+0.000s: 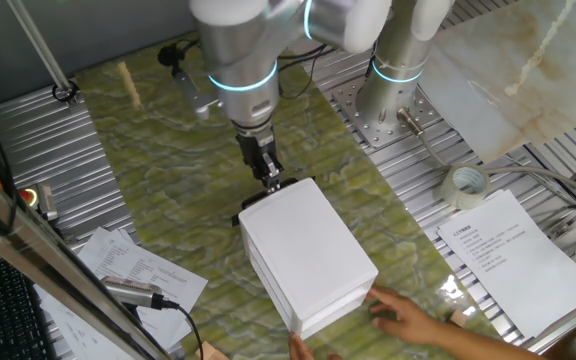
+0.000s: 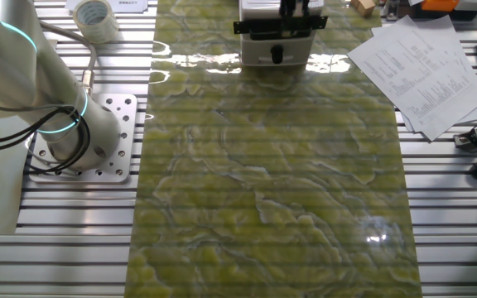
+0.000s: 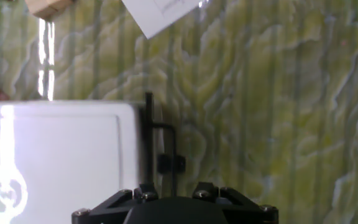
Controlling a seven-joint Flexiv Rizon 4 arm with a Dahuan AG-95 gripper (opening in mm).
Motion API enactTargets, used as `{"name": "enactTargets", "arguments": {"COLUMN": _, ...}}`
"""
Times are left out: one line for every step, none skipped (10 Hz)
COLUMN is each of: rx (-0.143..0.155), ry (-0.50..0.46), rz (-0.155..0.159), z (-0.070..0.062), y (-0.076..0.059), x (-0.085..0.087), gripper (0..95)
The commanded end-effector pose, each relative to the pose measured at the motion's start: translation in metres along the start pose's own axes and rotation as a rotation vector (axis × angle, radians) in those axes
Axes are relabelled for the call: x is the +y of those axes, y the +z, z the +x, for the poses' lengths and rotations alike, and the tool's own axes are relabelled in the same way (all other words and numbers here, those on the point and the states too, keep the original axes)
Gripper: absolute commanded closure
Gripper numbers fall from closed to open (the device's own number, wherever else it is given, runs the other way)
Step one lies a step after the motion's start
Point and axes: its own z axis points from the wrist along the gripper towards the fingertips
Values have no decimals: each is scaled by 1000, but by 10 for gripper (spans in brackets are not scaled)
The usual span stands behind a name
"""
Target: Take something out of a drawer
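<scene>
The white cabinet stands on the green marbled mat. It also shows in the other fixed view and in the hand view. Its top drawer is pushed in, so whatever is inside is hidden. The drawer's black bar handle runs along the front and shows in both other views. My gripper points down right at the handle, near its middle. In the hand view the fingers show at the bottom frame edge, with a gap between them.
A person's hand rests against the cabinet's near side. A light-tan wooden block lies on the mat beyond the cabinet. Printed papers, a tape roll and the arm's base lie around the mat.
</scene>
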Motion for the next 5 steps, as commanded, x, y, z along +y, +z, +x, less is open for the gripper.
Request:
{"name": "enactTargets", "arguments": {"rx": -10, "ry": -13, "rz": 10, "z": 2, "y": 3, "x": -8, "gripper": 760}}
{"name": "enactTargets", "arguments": {"rx": -2, "ry": -12, "rz": 8, "z": 2, "y": 3, "x": -8, "gripper": 570}}
{"name": "enactTargets", "arguments": {"rx": 1, "ry": -3, "rz": 0, "z": 0, "y": 8, "x": -5, "gripper": 570}}
{"name": "enactTargets", "arguments": {"rx": -1, "ry": -6, "rz": -5, "z": -1, "y": 10, "x": -3, "gripper": 570}}
{"name": "enactTargets", "arguments": {"rx": 0, "ry": -12, "rz": -7, "z": -1, "y": 11, "x": -2, "gripper": 570}}
